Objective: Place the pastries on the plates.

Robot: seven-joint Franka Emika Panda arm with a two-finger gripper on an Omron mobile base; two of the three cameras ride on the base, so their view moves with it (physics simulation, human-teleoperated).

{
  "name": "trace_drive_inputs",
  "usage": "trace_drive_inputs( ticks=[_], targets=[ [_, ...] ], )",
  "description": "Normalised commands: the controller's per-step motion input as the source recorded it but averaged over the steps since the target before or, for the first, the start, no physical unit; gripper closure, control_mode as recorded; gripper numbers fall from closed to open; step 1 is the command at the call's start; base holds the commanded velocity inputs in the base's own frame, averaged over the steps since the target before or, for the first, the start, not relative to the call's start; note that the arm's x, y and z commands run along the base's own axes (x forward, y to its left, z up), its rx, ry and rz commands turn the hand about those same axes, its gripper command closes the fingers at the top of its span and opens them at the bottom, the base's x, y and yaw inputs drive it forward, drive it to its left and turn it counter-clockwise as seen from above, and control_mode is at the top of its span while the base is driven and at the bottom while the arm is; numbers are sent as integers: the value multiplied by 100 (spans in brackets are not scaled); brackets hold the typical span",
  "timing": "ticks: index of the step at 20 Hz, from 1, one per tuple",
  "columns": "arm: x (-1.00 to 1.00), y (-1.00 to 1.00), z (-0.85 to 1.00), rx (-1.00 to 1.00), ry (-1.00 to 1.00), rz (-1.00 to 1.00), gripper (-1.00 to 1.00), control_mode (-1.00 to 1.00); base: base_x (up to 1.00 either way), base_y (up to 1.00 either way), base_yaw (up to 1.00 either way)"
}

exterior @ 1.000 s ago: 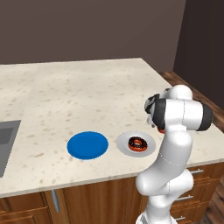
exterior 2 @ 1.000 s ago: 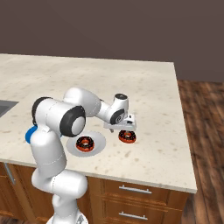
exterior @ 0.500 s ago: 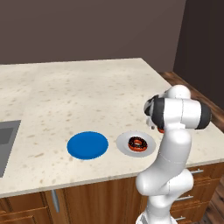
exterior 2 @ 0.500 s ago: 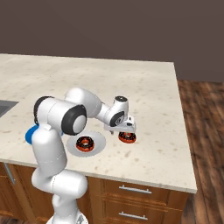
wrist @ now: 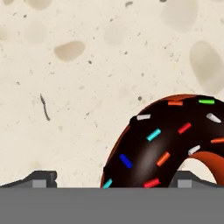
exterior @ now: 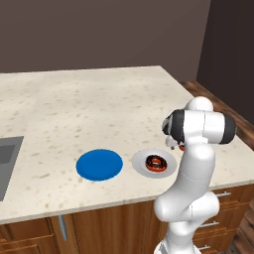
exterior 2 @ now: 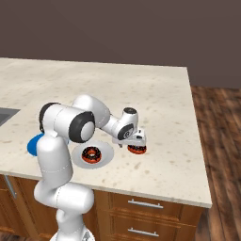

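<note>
Nearest the front edge of the bench (exterior: 59, 114), one doughnut (exterior: 156, 162) already sits in the middle of the grey-white plate (exterior: 140, 161), with the blue plate (exterior: 99, 164) just left of it and bare. Right of the white plate, the second doughnut (exterior 2: 137, 149) lies straight on the stone. The gripper (exterior 2: 136, 142) is low over it, jaws spread wide astride one side of its ring; looks like they're not touching it, though it's hard to be sure.
</note>
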Motion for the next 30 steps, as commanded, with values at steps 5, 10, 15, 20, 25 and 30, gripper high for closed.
trace_drive_inputs(
  ticks=[5,10,15,20,25,30],
  targets=[
    [0,0,0,0,0,0,100,-100,0,0,0],
    [-4,0,0,0,-2,0,100,-100,0,0,0],
    [-5,0,12,0,-8,0,100,-100,0,0,0],
    [-10,38,74,-1,-9,5,100,-100,0,0,0],
    [-11,76,100,-10,1,7,100,-100,0,0,0],
    [-19,40,96,-11,12,1,100,-100,0,0,0]
  ],
)
